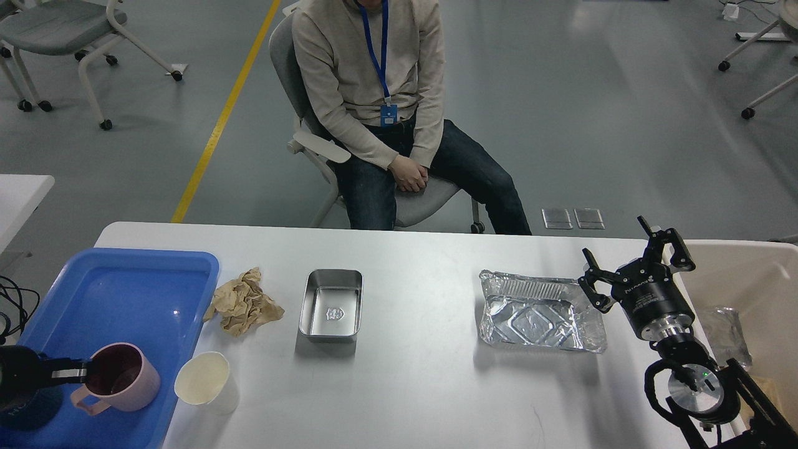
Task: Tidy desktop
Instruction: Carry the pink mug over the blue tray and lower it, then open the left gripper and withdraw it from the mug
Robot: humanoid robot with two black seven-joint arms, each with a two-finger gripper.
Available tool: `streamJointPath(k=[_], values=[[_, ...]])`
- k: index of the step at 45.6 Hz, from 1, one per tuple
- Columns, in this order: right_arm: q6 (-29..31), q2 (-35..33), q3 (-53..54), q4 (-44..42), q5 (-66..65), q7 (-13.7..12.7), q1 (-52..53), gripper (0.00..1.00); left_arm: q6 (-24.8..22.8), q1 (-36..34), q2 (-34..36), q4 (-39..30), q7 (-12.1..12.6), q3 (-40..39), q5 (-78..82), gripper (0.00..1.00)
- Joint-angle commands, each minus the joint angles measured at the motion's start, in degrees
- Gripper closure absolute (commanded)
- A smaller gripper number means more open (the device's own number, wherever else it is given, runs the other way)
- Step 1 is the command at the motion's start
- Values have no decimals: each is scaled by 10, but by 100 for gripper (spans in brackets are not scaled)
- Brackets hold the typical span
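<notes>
Tidying partway: left gripper clamped on mug over tray; right gripper spread, empty; cup, paper, tin, foil pan remain on desktop.

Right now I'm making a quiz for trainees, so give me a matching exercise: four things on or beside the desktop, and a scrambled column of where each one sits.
Things:
1. pink plastic mug
2. crumpled brown paper
3. rectangular steel container
4. crinkled aluminium foil tray

Places:
A. nearest the right gripper
B. in the blue plastic tray, at the left gripper
C. middle of the white-grey desktop
D. beside the blue tray's right rim

Pairs: 1-B, 2-D, 3-C, 4-A
</notes>
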Motion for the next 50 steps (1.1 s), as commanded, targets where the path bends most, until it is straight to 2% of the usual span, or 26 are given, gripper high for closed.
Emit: streamJointPath(k=[1,7,11,16,20,21,22,26,43,47,50], values=[[0,0,0,0,0,0,0,0,1,0,7,-12,-8,-4,-1,22],[0,0,0,0,0,0,0,0,9,0,40,-62,-27,-3,-1,21],[0,0,0,0,0,0,1,0,37,1,56,-87,-29,5,-1,21],[0,0,0,0,0,0,1,0,49,1,72,-93,-33,5,-1,21],[0,0,0,0,0,0,1,0,53,1,82,-94,-61,-2,-1,18],[0,0,0,0,0,0,1,0,64,1,89,-94,-82,-4,-1,13],[0,0,0,0,0,0,1,0,73,1,93,-95,-91,-4,-1,12],[0,0,0,0,0,0,1,0,120,1,107,-96,-113,-3,-3,8],[-1,0,-1,0,0,0,2,0,331,1,160,-141,-120,28,-39,4],[-1,0,-1,0,0,0,2,0,358,1,166,-150,-124,30,-39,4],[-1,0,-1,0,0,0,1,0,363,1,177,-163,-141,36,-40,4]])
